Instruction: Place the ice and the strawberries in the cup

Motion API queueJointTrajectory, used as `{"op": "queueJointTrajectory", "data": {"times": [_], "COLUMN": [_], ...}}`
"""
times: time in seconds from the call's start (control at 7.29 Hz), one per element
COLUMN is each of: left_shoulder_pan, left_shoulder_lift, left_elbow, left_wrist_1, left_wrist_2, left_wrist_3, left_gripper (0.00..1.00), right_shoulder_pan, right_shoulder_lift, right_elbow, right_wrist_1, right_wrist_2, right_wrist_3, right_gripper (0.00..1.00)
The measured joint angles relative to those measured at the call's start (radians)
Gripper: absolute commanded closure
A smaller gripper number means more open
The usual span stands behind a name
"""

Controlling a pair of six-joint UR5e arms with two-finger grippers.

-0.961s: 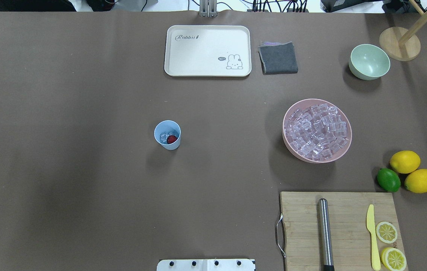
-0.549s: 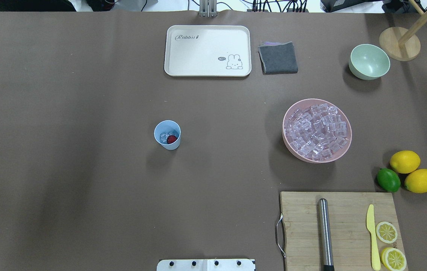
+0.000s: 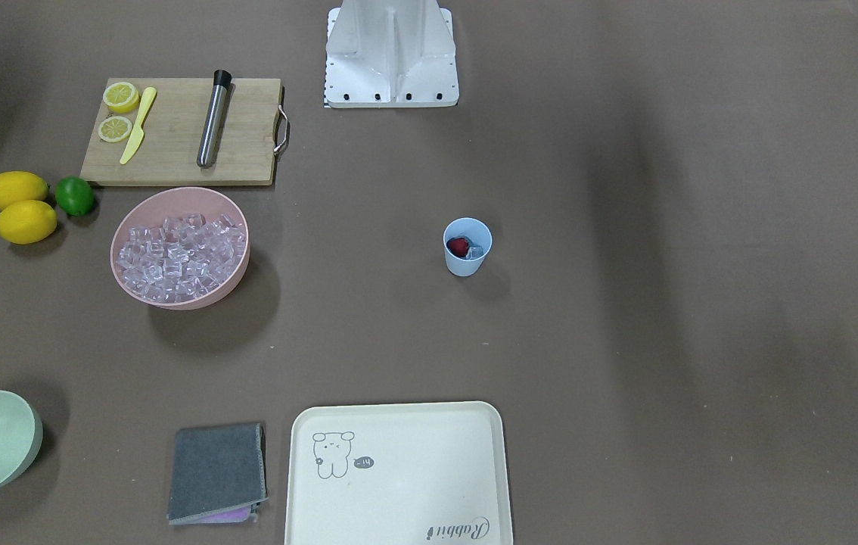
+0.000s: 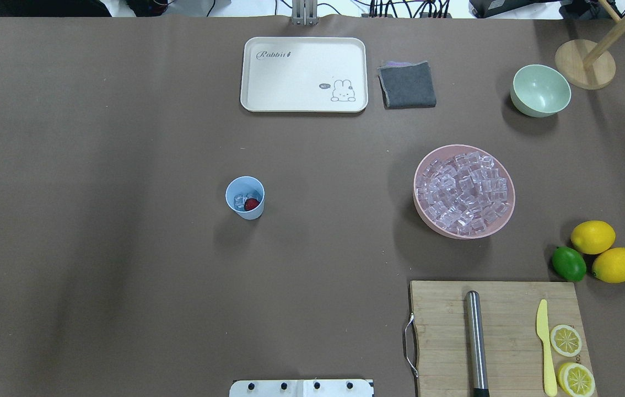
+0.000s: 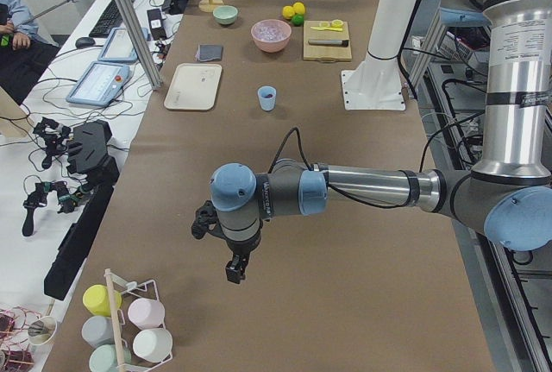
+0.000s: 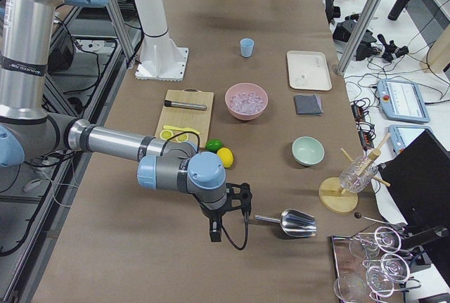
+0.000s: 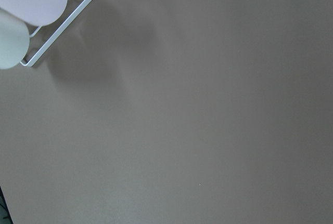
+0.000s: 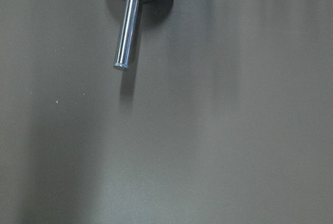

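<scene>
Out at the two ends of the worktop (image 4: 125, 275): left pincer (image 5: 235, 270) hanging over bare brown surface, near a rack of pastel cups (image 5: 129, 329). Seen only from the side, so cannot tell whether spread or pressed together. Right pincer (image 6: 214, 233) over bare worktop too, close to a metal scoop (image 6: 295, 223) lying flat; this one spread wide open.

Nearest the base, on the robot's right: wooden cutting board (image 4: 445, 331) carrying a steel rod (image 4: 477, 342), a yellow knife (image 4: 545, 347) and two lemon halves (image 4: 566, 340). Just past its far right corner, a lime (image 4: 569, 263) tucked beside two whole lemons (image 4: 592, 237).

Farther out, slightly to the robot's left of centre: cup (image 4: 252, 213) upright, standing alone, well apart from both pincers. Inside it, strawberry (image 4: 252, 204) lying against ice (image 4: 240, 200).

At about the same depth on the right, pink bowl (image 4: 445, 230) heaped with an ice pile (image 4: 464, 190).

Along the far edge: cream tray (image 4: 290, 77) with a rabbit drawing, folded grey cloth (image 4: 407, 85) just beside it, then pale green bowl (image 4: 533, 110), then a round wooden stand (image 4: 585, 63).
</scene>
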Motion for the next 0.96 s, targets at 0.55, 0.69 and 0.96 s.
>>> {"op": "queueJointTrajectory", "data": {"times": [0.55, 0.69, 0.96], "left_shoulder_pan": [-0.001, -0.001, -0.001], "left_shoulder_lift": [0.001, 0.001, 0.001], "left_elbow": [0.001, 0.002, 0.006], "left_wrist_1": [0.005, 0.007, 0.010], "left_wrist_2": [-0.001, -0.001, -0.002], "left_wrist_3": [0.000, -0.001, -0.002], "left_gripper": [0.02, 0.02, 0.02], "right_shoulder_pan": [-0.002, -0.006, -0.025], "right_shoulder_lift": [0.007, 0.009, 0.020], "right_elbow": [0.007, 0.009, 0.018], "right_wrist_1": [-0.010, -0.014, -0.039], "right_wrist_2": [0.004, 0.008, 0.022], "right_wrist_3": [0.004, 0.007, 0.048], "right_gripper": [0.00, 0.00, 0.00]}}
